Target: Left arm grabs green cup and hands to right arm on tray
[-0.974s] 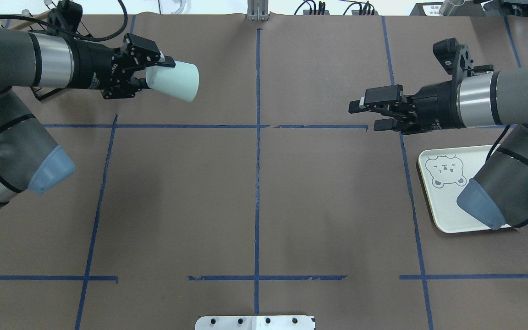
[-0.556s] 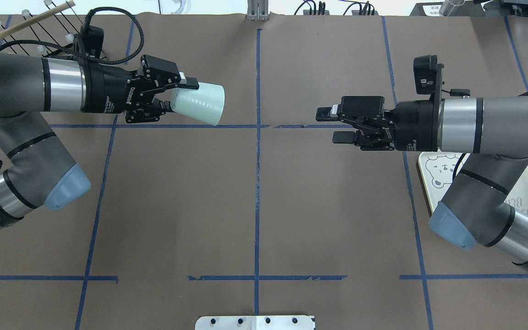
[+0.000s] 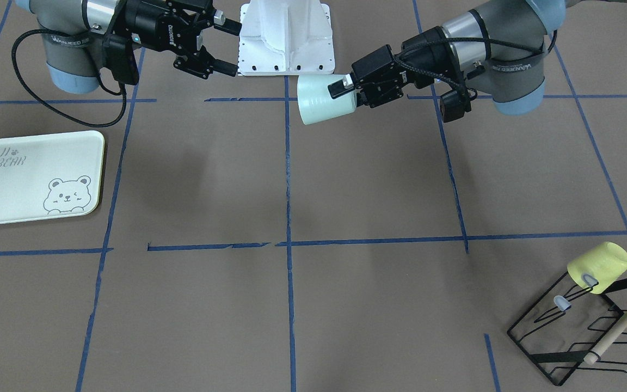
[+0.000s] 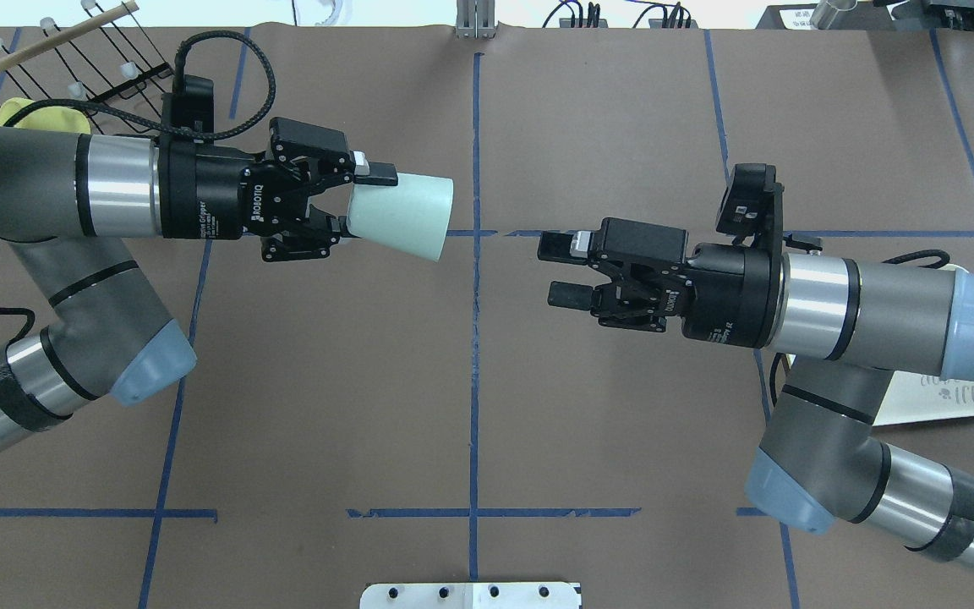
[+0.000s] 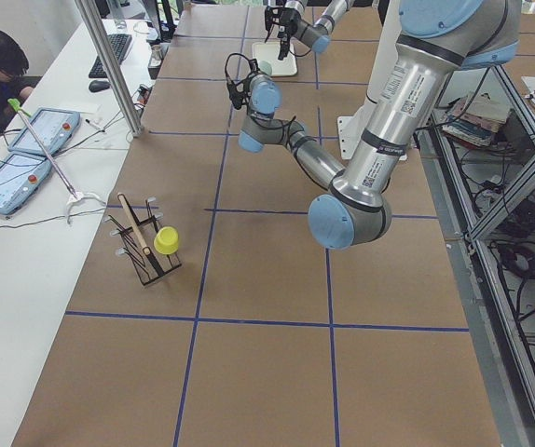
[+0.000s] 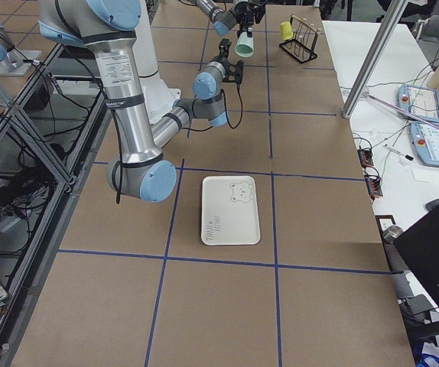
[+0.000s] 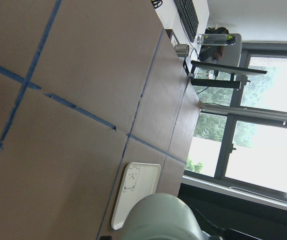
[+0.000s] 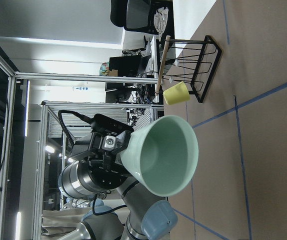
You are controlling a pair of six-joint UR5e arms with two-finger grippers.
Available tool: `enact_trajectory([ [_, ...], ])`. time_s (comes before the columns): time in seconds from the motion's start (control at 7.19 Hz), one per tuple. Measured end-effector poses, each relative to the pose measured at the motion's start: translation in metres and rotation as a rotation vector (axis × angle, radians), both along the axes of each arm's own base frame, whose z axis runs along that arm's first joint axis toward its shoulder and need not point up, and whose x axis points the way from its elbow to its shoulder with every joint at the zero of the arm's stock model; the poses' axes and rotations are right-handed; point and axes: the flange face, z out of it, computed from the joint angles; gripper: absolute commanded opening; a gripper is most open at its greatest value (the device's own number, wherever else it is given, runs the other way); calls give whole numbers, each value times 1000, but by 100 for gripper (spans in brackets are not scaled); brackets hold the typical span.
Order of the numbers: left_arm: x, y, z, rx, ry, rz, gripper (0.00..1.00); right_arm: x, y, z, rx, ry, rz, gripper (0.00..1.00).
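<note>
My left gripper (image 4: 360,205) is shut on the base of the pale green cup (image 4: 402,216) and holds it sideways in the air, mouth towards the table's centre line. The cup also shows in the front view (image 3: 324,100) and, mouth on, in the right wrist view (image 8: 166,155). My right gripper (image 4: 556,271) is open and empty, pointing at the cup from the other side of the centre line, a short gap away. The bear tray (image 3: 30,179) lies flat on the right arm's side; in the overhead view the tray (image 4: 952,393) is mostly hidden under the right arm.
A black wire rack (image 3: 575,337) with a wooden bar stands at the far corner on the left arm's side, with a pale yellow cup (image 3: 599,267) hung on it. The robot's white base plate (image 3: 286,41) is at the near middle edge.
Both arms have moved towards the centre line. The left gripper has carried the cup right and nearer the robot. The right gripper has moved left and stayed open.
</note>
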Motion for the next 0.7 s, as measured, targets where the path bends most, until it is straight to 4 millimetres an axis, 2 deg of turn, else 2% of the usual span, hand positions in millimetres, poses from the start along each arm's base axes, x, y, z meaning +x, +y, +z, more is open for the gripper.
enact_trajectory([
  [0.14, 2, 7, -3, 2, 33, 21, 15, -10, -1, -6, -4, -13, 2, 100],
  [0.42, 4, 14, -4, 2, 66, 45, 15, -28, -18, -14, -10, -13, 16, 99],
  [0.7, 7, 16, -3, 1, 69, 54, 15, -33, -27, -20, -14, -16, 23, 99],
])
